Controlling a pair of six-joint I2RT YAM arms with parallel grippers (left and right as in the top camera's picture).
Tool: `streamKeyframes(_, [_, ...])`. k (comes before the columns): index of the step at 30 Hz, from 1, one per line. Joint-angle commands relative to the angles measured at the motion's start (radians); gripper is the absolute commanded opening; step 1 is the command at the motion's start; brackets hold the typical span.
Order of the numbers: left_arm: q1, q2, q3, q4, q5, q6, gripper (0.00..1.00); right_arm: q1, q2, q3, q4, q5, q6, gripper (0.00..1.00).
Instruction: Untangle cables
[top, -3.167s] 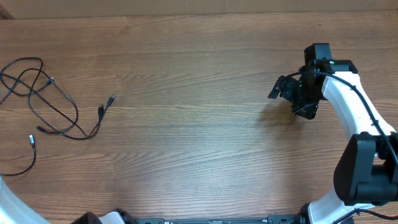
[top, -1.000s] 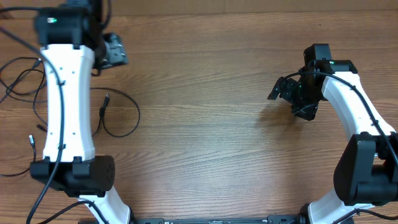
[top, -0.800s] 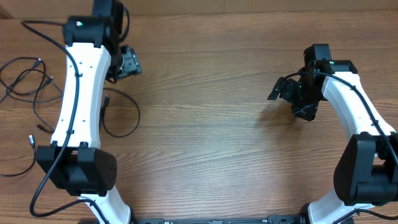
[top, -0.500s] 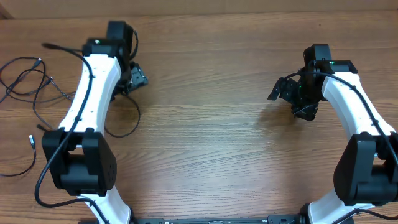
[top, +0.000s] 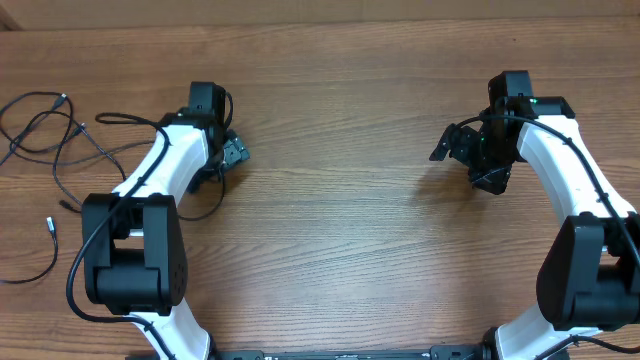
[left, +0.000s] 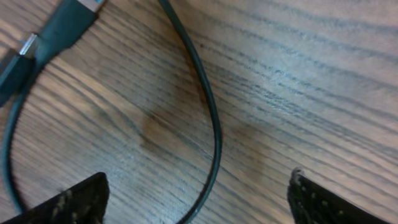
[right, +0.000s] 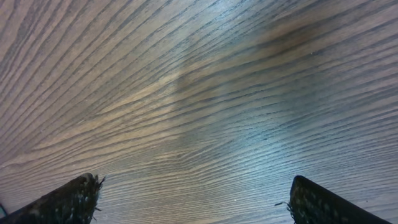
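Left claw (left: 198, 200) is spread wide and holds nothing. A loop of the thin black flexible cables (left: 216, 127) lies on the brown wooden desk (left: 323, 74) between its fingertips. Right claw (right: 194, 200) is also wide, well apart from the cables.

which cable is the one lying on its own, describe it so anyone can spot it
On the wooden table, look to the left edge, below the loose tangle of black cables. One thin black cable curves there alone and runs out of view. It touches none of the others, and its free end has a white tip.
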Motion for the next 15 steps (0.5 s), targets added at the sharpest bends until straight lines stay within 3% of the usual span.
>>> streamKeyframes(1, [0.001, -0.003, -0.045, 0.044, 0.021, -0.003, 0.86, 0.006, -0.001, -0.002, 0.006, -0.004, -0.006, 0.96])
streamKeyframes(5, [0.001, -0.003, -0.068, 0.073, 0.038, -0.003, 0.74, 0.006, -0.001, -0.002, 0.006, -0.004, -0.006, 0.96])
streamKeyframes(15, [0.001, -0.003, -0.071, 0.063, 0.038, 0.079, 0.60, 0.006, -0.001, -0.002, 0.006, -0.004, -0.006, 0.97])
